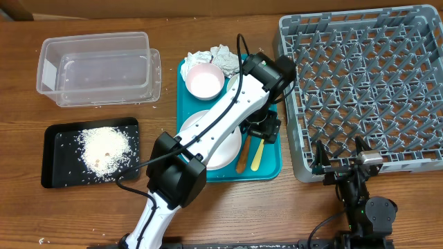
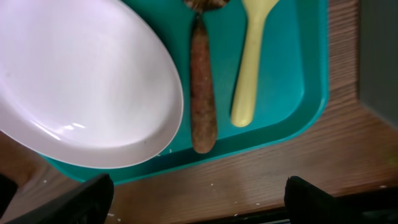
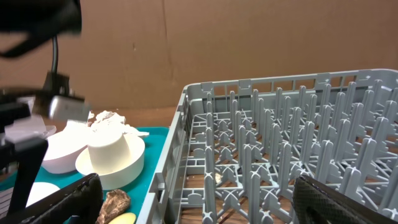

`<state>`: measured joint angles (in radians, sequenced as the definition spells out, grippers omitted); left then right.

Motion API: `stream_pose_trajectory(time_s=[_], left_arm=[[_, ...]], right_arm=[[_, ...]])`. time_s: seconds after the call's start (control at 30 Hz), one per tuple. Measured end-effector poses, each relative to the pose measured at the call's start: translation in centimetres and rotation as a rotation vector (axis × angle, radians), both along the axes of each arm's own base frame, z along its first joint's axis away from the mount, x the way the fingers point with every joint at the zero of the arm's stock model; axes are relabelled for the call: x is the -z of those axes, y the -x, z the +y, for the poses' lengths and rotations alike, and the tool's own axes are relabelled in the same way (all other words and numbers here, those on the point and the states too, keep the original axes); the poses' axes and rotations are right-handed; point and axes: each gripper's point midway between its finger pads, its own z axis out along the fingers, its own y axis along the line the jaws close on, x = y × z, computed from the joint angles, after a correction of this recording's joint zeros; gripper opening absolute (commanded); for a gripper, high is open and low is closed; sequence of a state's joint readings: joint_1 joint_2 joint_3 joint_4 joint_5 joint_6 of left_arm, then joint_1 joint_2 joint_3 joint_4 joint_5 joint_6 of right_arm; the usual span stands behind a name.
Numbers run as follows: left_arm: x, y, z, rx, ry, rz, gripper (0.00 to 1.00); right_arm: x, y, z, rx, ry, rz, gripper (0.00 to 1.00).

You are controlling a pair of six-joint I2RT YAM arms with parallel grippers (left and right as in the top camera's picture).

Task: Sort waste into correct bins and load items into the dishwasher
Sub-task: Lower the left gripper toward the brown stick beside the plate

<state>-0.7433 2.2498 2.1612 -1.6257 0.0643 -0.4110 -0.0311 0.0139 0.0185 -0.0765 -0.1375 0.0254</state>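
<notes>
1. The left claw (image 2: 199,193) hangs wide open and empty over the teal plastic tray (image 2: 292,81), near the end of the brown sausage-like stick (image 2: 202,93). The right claw (image 3: 199,202), also open and empty, waits at 5 o'clock above the tabletop (image 1: 28,214).
2. Risk: the stick lies between the pale round plate (image 2: 81,81) and the pale yellow plastic spoon (image 2: 249,68), close to both. A wide closing could catch the plate's rim or the spoon.
3. Risk: the left arm stretches over the crockery, so a low swing towards 9 o'clock could knock it.
4. On the teal tray:
   - one stick
   - one spoon
   - one plate
   - one pale pink bowl (image 1: 204,79)
   - one small cream cup (image 3: 109,149)
   - one brown crumbly lump (image 3: 114,204)
   - at least two crumpled white paper napkins (image 1: 211,57)
5. Around it:
   - one clear plastic tub (image 1: 97,38) at 10 o'clock
   - one shallow black tray (image 1: 55,169) at 8 o'clock, holding white rice grains (image 1: 104,149)
   - one grey pegged plastic dish rack (image 1: 360,83) at 3 o'clock, unloaded
</notes>
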Motion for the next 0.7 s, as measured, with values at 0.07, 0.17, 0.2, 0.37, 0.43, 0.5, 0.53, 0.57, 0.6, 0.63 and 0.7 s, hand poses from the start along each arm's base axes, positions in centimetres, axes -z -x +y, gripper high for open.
stream_pose_trajectory(time_s=[0.07,0.17,0.2,0.37,0.43,0.5,0.53,0.57,0.6,0.63,0.7], left_arm=[[0.7,0.3,0.4,-0.008,-0.019,0.017,0.90],[1.4,0.4,0.6,-0.013,-0.029,0.027,0.90],[1.6,0.5,0.7,-0.013,-0.031,0.029,0.91],[2.1,0.9,1.0,-0.012,-0.046,0.046,0.91],[2.4,1.1,1.1,-0.012,-0.051,0.055,0.91],[2.8,1.5,1.2,-0.009,-0.061,0.071,0.91],[3.0,1.7,1.2,-0.007,-0.063,0.074,0.91],[3.1,1.7,1.2,-0.006,-0.063,0.075,0.91],[3.2,1.8,1.1,-0.002,-0.062,0.074,0.90],[3.3,1.8,1.0,0.000,-0.061,0.072,0.90],[3.5,1.8,0.6,0.007,-0.054,0.065,0.89]], right_arm=[[0.0,0.0,0.0,0.000,-0.001,0.000,1.00],[0.0,0.0,0.0,0.000,-0.001,0.000,1.00],[0.0,0.0,0.0,0.000,-0.001,0.000,1.00],[0.0,0.0,0.0,-0.001,-0.001,0.000,1.00],[0.0,0.0,0.0,0.000,0.000,0.000,1.00],[0.0,0.0,0.0,0.000,0.000,0.000,1.00],[0.0,0.0,0.0,0.000,0.000,0.000,1.00],[0.0,0.0,0.0,0.000,-0.001,0.000,1.00],[0.0,0.0,0.0,0.000,0.000,0.000,1.00],[0.0,0.0,0.0,0.000,-0.001,0.000,1.00],[0.0,0.0,0.0,0.000,0.000,0.000,1.00]])
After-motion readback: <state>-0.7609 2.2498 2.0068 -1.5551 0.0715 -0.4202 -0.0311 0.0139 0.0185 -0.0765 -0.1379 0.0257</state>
